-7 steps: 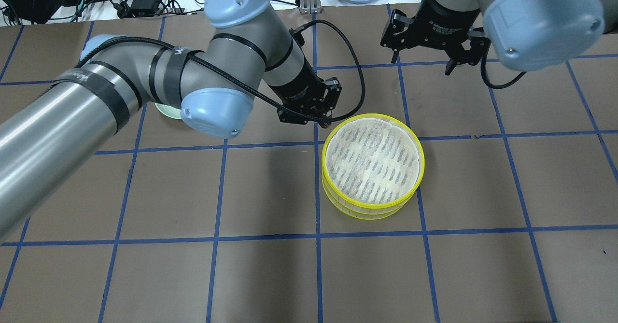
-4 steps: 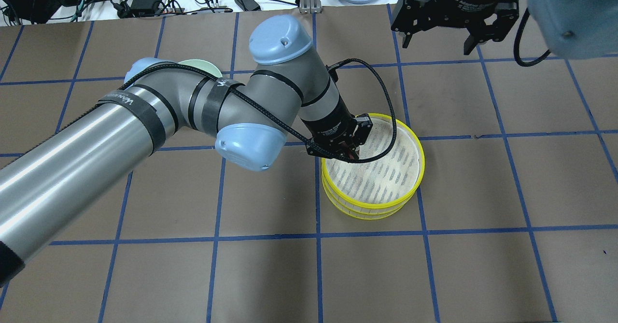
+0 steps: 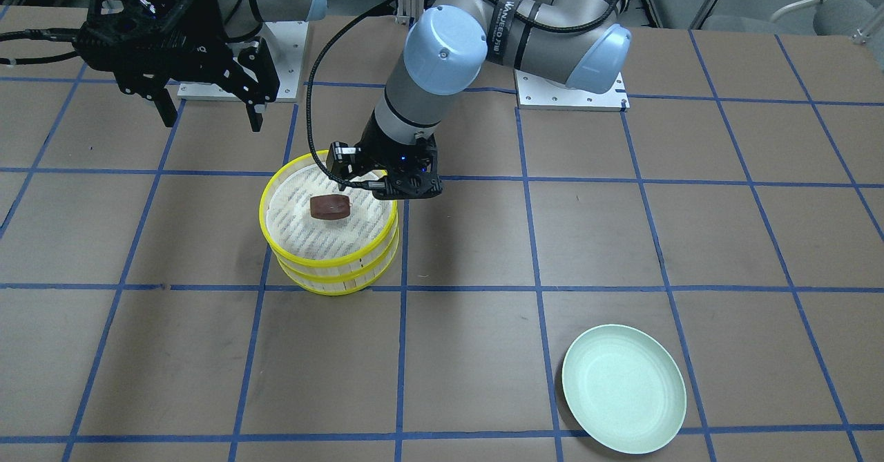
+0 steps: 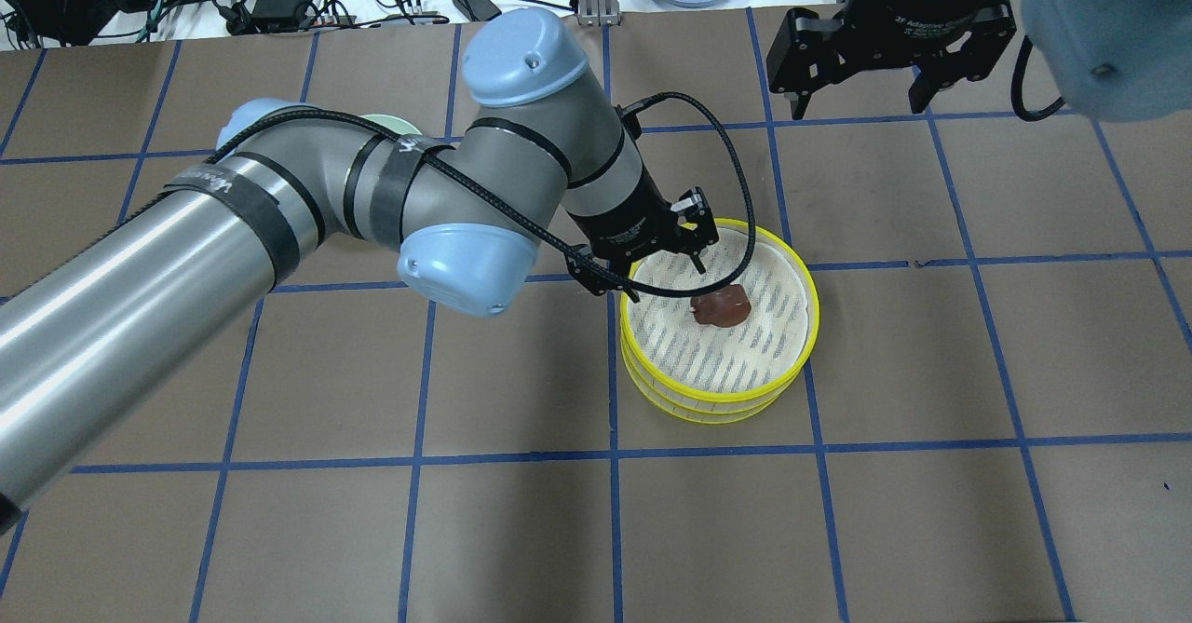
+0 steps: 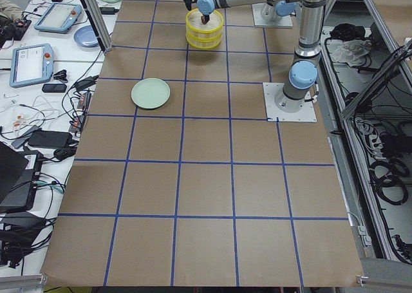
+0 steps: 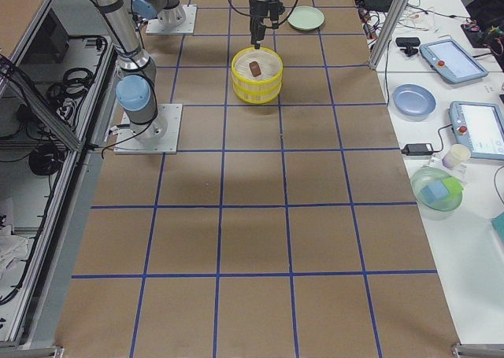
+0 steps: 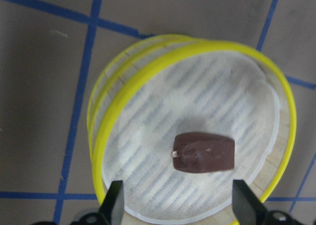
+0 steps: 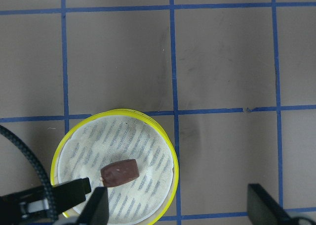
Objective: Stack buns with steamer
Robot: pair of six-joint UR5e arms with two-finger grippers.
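Placing the brown bun point(image 3: 330, 207) in the top tier is the step in hand, and it looks as good as done: the bun lies free on the whitish floor with nothing gripping it. The next move calls for the left gripper point(image 4: 649, 277) to rise straight up and clear the yellow rim without snagging it. After that comes a check on the white bun, which shows in no view.

- Plate point(image 3: 623, 389): mint green, on the operators' side of the tabletop point(image 3: 483, 275), well apart from the steamer. Contents: nothing.
- Steamer point(image 3: 311, 237): two yellow-rimmed tiers, stacked, slightly out of line.
  - Top tier: one brown bun, near the centre, lying flat.
  - Lower tier: covered by the upper one, so its contents cannot be told.
- Left gripper: jaws spread wide, holding nothing. It hovers over the steamer's rim on the robot's left, with the bun just beside and below it.
- Right gripper point(image 4: 861, 78): jaws apart, empty. It is raised over the tabletop to the robot's right of the steamer, slightly toward the operators' side, well apart from the stack.
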